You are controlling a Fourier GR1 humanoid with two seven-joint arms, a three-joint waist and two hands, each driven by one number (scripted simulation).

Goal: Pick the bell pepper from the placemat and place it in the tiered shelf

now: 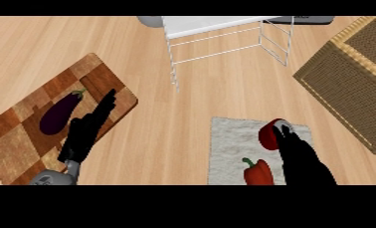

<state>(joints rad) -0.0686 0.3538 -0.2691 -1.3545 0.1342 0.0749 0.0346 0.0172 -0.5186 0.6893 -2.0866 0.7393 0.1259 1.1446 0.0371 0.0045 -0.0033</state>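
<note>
Right hand [294, 147] at the placemat [231, 142], fingers against a round red object [270, 133]; bell pepper [258, 171] not lifted.

Bell pepper, red with a green stem, lies on the grey placemat near the view's lower edge, just left of the right hand and apart from it. The round red object sits farther up the mat; the right hand's fingers reach its right side, and whether they curl round it or merely touch cannot be told. Left hand [86, 131] rests open, fingers straight, over the wooden cutting board [29, 117], just right of a dark purple eggplant [60, 112]. The white wire tiered shelf [220, 33] stands at the far side of the wooden bench [147, 62], well apart from the mat. A woven basket [345, 82] sits at the right edge.
</note>
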